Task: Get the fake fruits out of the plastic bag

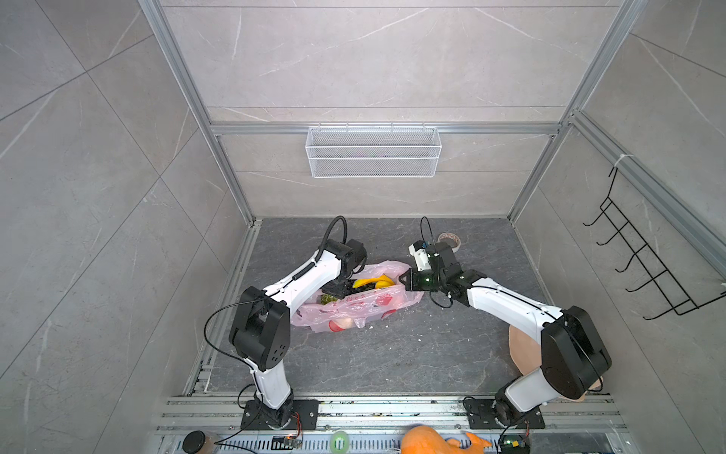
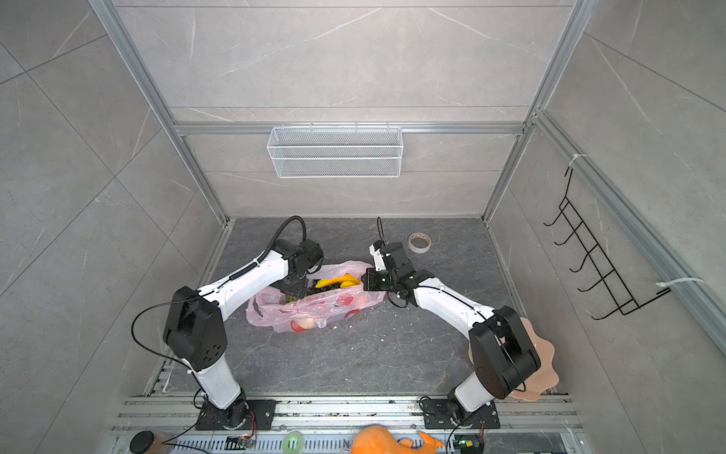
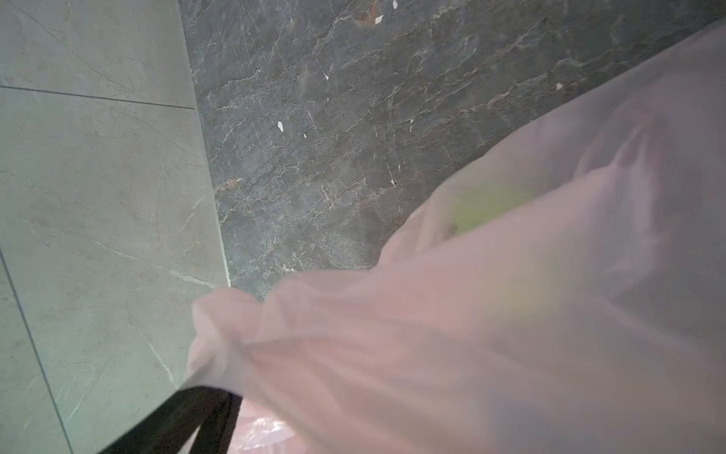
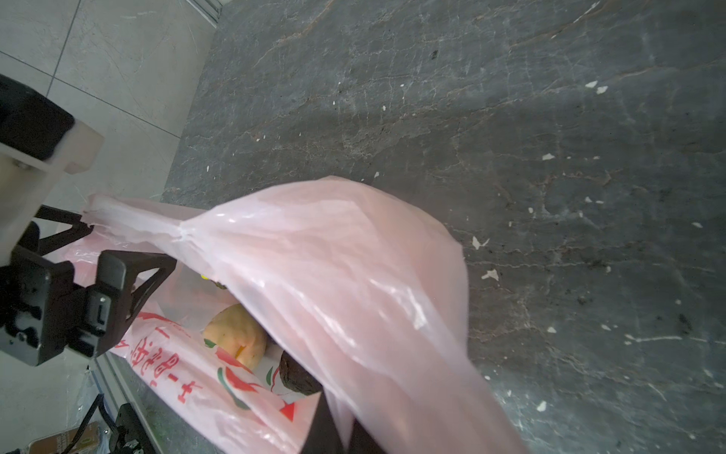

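We find the fake fruits [image 4: 235, 334] inside the plastic bag [image 1: 353, 310], a yellow banana [image 1: 373, 282] showing at its mouth, and the bag lies slumped on the dark table [image 1: 393, 353] between the two arms. The left gripper [image 1: 338, 288] sits in the bag's mouth with the bag's rim gathered and held at its fingers [image 4: 133, 275]. The right gripper [image 1: 404, 280] is clenched on the bag's rim at its right end.

Wire basket [image 1: 373, 151], tape roll [image 2: 419, 242], perhaps a plate [image 2: 544, 369]
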`<act>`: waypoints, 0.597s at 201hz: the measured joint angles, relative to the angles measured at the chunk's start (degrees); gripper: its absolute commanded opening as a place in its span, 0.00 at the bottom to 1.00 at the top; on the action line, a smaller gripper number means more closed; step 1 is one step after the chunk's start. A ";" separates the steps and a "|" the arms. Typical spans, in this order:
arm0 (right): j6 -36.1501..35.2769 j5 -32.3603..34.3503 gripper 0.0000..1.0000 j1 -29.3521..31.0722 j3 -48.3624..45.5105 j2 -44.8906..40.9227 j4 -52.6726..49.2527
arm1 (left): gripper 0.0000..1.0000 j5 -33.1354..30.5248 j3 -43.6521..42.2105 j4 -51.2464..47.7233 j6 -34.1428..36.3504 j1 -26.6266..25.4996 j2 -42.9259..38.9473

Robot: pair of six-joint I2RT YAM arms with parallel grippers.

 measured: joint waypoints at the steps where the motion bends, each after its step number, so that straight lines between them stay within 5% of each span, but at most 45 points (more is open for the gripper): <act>1: 0.00 0.07 0.00 0.00 -0.02 0.00 0.00 | 0.95 0.00 0.00 0.00 -0.02 0.07 0.02; 17: -0.17 0.79 0.00 0.02 -0.28 -0.42 -0.61 | 0.91 0.44 -0.11 0.57 -0.13 1.92 0.31; 49: -0.44 1.57 0.00 0.02 -0.46 -1.14 -1.14 | 0.70 3.30 -0.76 2.99 0.00 4.42 0.31; 92: -0.44 2.29 0.00 0.07 -0.46 -1.16 -1.70 | 0.13 10.43 -1.84 7.80 0.68 5.35 0.57; 120: -1.27 3.37 0.00 -0.33 0.28 -1.16 -4.07 | 0.04 17.84 -8.02 14.38 0.37 8.17 -3.23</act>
